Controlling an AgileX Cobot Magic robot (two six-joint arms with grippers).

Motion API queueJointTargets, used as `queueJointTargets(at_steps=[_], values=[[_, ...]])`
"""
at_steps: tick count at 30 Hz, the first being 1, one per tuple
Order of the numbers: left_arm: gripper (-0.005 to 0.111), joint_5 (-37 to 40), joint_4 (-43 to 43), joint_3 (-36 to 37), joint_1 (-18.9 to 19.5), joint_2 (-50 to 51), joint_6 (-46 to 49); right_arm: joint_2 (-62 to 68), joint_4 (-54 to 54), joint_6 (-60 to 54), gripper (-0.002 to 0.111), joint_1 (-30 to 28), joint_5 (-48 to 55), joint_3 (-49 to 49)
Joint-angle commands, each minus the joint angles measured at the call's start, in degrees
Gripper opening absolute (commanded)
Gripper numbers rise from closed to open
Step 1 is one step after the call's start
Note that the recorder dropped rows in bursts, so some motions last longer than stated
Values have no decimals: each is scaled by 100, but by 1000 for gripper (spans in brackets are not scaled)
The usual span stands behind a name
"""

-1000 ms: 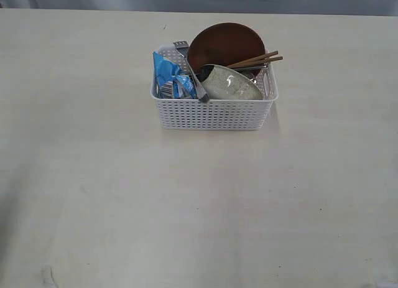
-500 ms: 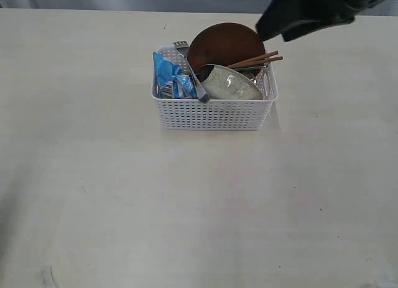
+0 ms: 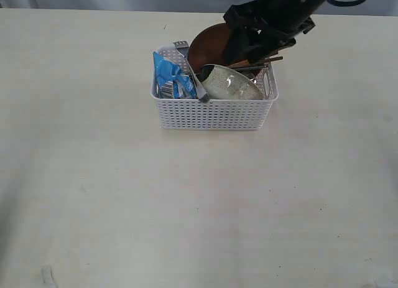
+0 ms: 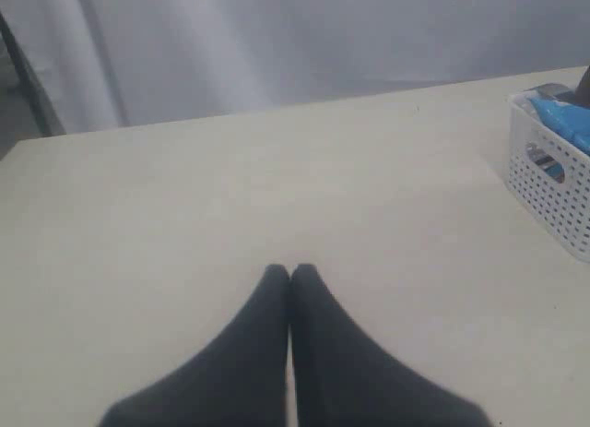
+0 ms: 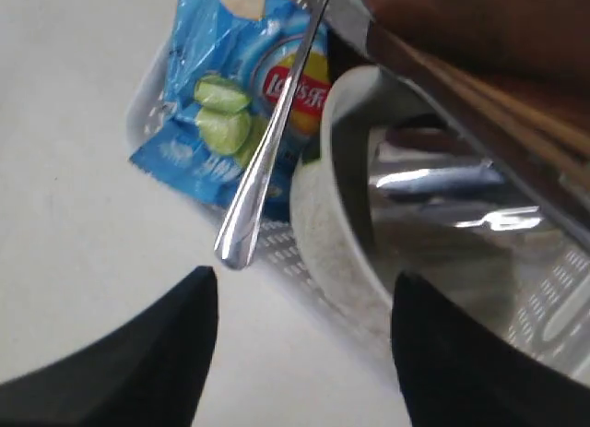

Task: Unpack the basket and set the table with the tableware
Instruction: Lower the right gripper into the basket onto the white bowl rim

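The white lattice basket [image 3: 214,112] stands on the far middle of the cream table [image 3: 186,201]. In it a brown plate [image 3: 208,44] leans at the back, an off-white bowl [image 3: 231,86] lies tilted in front, and a steel fork [image 3: 198,84] and wooden chopsticks [image 3: 274,58] stick out. My right gripper [image 3: 241,50] hovers over the basket's back right, open and empty. From the right wrist view, that gripper [image 5: 304,284] looks down on the bowl [image 5: 324,201], the fork handle [image 5: 267,160], the chopsticks [image 5: 479,104] and a shiny steel cup [image 5: 452,192]. My left gripper [image 4: 290,272] is shut over bare table, far from the basket [image 4: 553,183].
A blue snack bag [image 3: 171,76] fills the basket's left end, with the fork handle lying across it in the right wrist view [image 5: 221,113]. A grey curtain [image 4: 277,40] hangs behind the table's far edge.
My right arm has come in from the upper right and dropped left over the basket's back right. Nothing in the basket has moved.
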Motion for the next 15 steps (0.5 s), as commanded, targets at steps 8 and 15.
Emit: queueJointTargets(at_steps=[8, 15], values=[[0, -52, -66, 15, -38, -22, 4, 697, -127, -586, 50, 0, 187, -524], [0, -52, -66, 15, -38, -22, 4, 855, 52, -823, 50, 0, 197, -514]])
